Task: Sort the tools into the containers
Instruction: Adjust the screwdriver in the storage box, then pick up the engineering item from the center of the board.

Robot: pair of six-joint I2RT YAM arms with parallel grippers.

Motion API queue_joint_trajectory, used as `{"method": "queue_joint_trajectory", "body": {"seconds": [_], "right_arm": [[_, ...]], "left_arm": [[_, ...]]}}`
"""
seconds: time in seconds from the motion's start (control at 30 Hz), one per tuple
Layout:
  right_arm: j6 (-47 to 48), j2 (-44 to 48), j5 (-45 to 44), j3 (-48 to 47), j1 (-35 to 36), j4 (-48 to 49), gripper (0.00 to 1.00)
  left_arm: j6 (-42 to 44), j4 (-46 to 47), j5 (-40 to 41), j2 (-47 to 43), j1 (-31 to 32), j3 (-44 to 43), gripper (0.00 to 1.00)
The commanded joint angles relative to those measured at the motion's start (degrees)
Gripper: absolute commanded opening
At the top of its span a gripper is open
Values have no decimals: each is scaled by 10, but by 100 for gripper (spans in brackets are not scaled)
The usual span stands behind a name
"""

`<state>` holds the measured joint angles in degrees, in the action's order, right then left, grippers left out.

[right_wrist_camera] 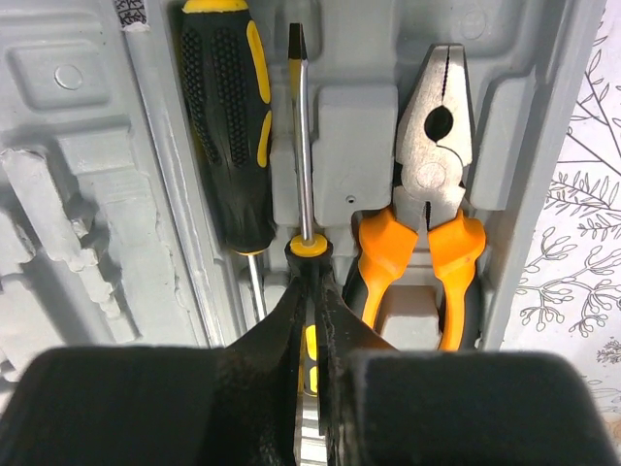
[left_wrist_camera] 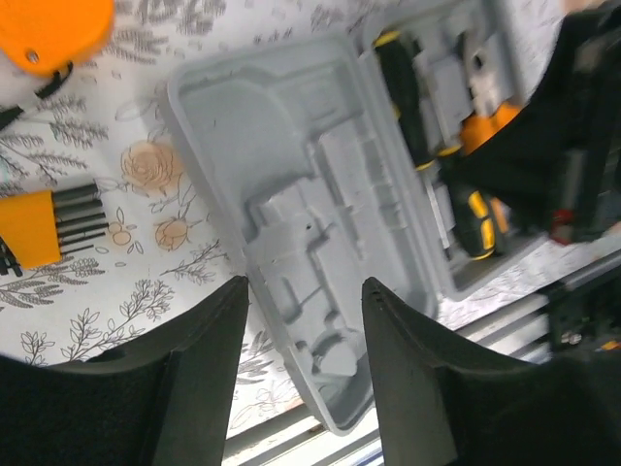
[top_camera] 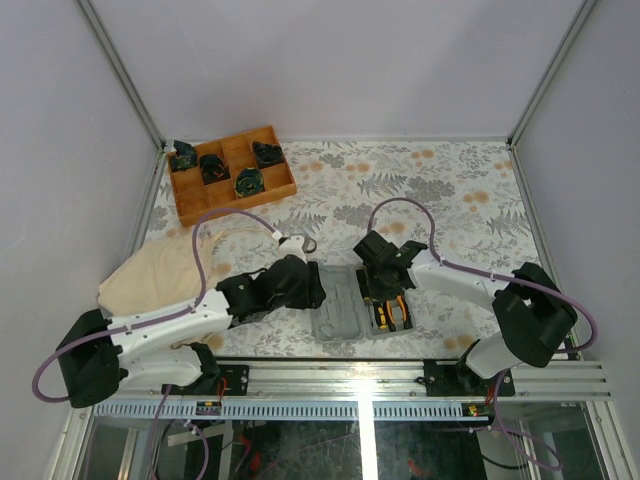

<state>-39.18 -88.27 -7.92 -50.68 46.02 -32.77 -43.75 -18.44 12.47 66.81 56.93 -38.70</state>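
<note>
Placement of slim flat-blade screwdriver [right_wrist_camera: 302, 136] is in hand: right gripper's shut, empty fingers are right at its yellow-black handle, which lies in flat grey plastic case [right_wrist_camera: 354, 126] beside orange-handled pliers [right_wrist_camera: 434, 184], while left gripper [left_wrist_camera: 306, 291] hovers half-open, empty; next likely needs a straight lift

Plain pale walls [top_camera: 330, 60], floral tablecloth [top_camera: 450, 190].

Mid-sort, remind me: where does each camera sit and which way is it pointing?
Top: above and behind, looking down on the table and case; left arm and right arm show, bases at the bottom.
Left wrist: looks down past the open left tool at the empty half.
Right wrist: looks down past the right tool at the filled half, with pliers and screwdriver.
Shared: both wrist views catch the filled half and that screwdriver.
</note>
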Motion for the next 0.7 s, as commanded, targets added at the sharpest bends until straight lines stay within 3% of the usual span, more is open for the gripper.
{"method": "queue_joint_trajectory", "body": {"seconds": [0.0, 0.33, 0.67], "right_arm": [[14, -9, -56, 46, -14, -25, 5], [51, 60, -35, 68, -58, -1, 11], [69, 174, 12, 73, -68, 33, 29]], "left_arm": [[-19, -39, 34, -31, -20, -40, 50], [-34, -123, 60, -30, -78, -63, 51], [33, -156, 58, -13, -161, -102, 56]]}}
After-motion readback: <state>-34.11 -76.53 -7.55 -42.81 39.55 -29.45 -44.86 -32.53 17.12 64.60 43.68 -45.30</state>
